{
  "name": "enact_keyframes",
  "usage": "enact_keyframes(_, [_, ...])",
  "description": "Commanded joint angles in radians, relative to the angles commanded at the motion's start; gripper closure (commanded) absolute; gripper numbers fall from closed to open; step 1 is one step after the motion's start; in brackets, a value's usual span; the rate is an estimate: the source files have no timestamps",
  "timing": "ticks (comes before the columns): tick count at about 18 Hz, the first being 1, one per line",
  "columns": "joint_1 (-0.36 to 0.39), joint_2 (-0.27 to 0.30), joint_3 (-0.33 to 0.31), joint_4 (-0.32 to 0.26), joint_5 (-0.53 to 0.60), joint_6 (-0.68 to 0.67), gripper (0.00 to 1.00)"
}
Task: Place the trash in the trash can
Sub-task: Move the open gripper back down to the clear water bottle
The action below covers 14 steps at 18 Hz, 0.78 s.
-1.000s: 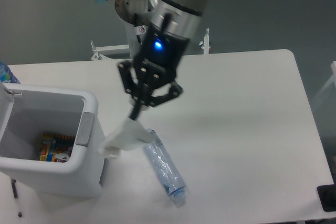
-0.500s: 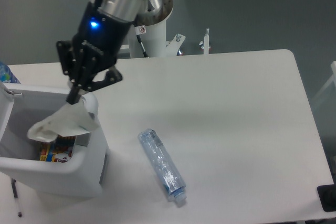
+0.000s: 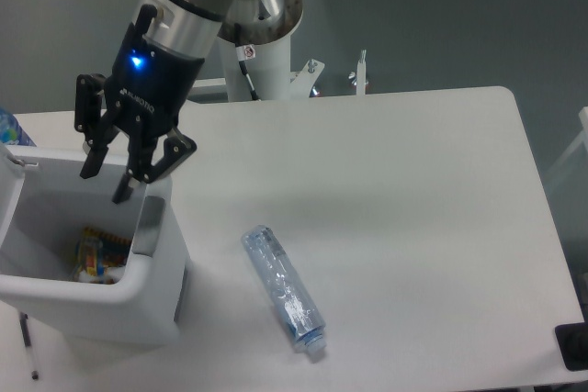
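The trash can (image 3: 110,309) is a white boxy bin at the table's left front, with a grey handle panel (image 3: 148,226) on its right side. My gripper (image 3: 104,183) hangs open over the bin's back right rim, with nothing between its fingers. Inside the bin a small pale see-through piece of trash (image 3: 88,255) lies on colourful packaging. The other trash, a long slim bluish clear bottle (image 3: 283,289), lies on the table right of the bin, cap end toward the front edge.
The arm's white base column (image 3: 266,39) stands behind the table's back edge, with a white bracket (image 3: 360,71) beside it. A blue-tinted bottle top (image 3: 11,128) shows at the far left edge. A black object (image 3: 574,346) sits at the front right corner.
My gripper carried the pale piece left from beside the bottle to over the bin, then opened. The piece has dropped into the bin. The bottle has not moved.
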<state>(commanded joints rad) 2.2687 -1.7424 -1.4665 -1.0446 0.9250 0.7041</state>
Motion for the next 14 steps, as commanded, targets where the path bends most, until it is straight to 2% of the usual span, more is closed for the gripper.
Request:
enact_keyframes(3, [0.069, -0.029, -0.005, -0.003, 0.002, -0.073, 0.0])
enact_keyframes(7, [0.169, -0.095, 0.015, -0.002, -0.005, -0.277, 0.0])
enact_keyframes(10, [0.186, -0.164, 0.015, -0.003, 0.017, -0.293, 0.0])
enact_keyframes(14, [0.183, -0.233, 0.025, -0.006, 0.123, -0.317, 0.0])
